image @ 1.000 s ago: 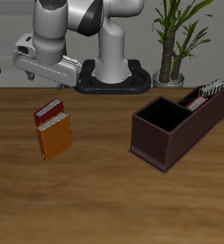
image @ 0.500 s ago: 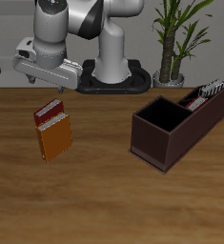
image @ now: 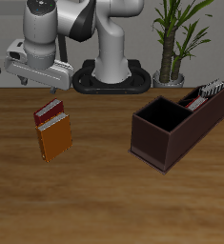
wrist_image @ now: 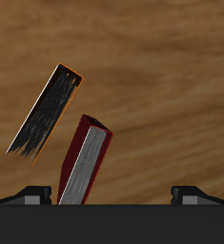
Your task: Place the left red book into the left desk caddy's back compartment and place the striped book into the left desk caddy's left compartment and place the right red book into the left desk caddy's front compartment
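1. Wooden table (image: 104,205) with a brown grain all over. The robot's white base sits at the back edge, and there's a potted plant (image: 175,38) behind the caddy's far end.
2. The gripper (image: 30,72) hangs in the air well away from the caddy, over the back edge of the table on the side opposite it. In the wrist view the gripper (wrist_image: 110,195) has its two fingertips (wrist_image: 30,195) spread wide with only table and books showing below, so it's fully apart and holding nothing.
3. The left red book (image: 49,113) stands upright on the table, well apart from the caddy and across the table from it. It's small and dark red, with the white page edge showing, and the wrist view has it (wrist_image: 85,164) right under the gripper.
4. An orange-brown book (image: 55,138) stands a small gap away from that red one on the side nearer the table's front edge. It's about as far from the caddy. In the wrist view its cover (wrist_image: 49,112) looks dark with an orange rim.
5. The left desk caddy (image: 152,145) is a long dark maroon box sitting at an angle, with its big square section at the end nearer the front.
6. The striped book (image: 212,90) stands in a narrow slot at the caddy's far end, with its grey and black top poking out.
7. A sliver of dark red (image: 193,98) shows in the caddy just beside the striped book. It's probably the right red book, but it's too small to say which slot it's in.
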